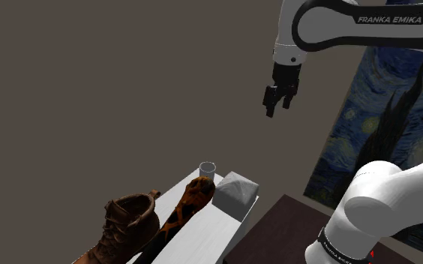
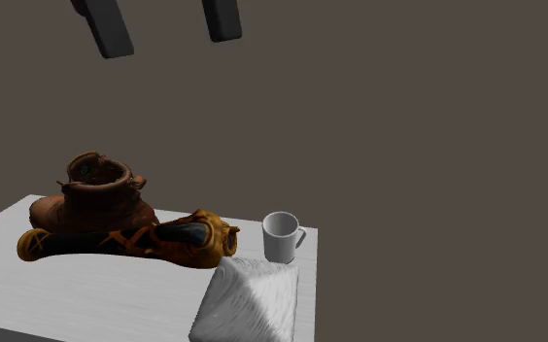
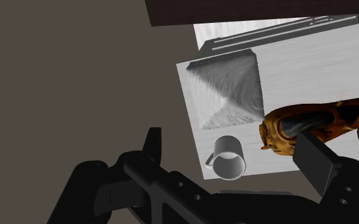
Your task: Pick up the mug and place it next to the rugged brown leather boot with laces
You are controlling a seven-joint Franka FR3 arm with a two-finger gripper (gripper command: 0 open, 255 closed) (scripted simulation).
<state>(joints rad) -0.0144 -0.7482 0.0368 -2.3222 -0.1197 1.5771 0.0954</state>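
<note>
Holding the gripper high above the white table, spread wide and empty, likely to clear the clutter. In the second exterior view, finding the white mug upright near the table corner, at 3 o'clock from the orange shoe, with the brown boot at the mug's 9 o'clock.

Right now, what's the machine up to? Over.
Black tool open, empty, high above white table. Small white mug upright at table corner, untouched. Orange-black shoe lies between mug and brown laced boot.
</note>
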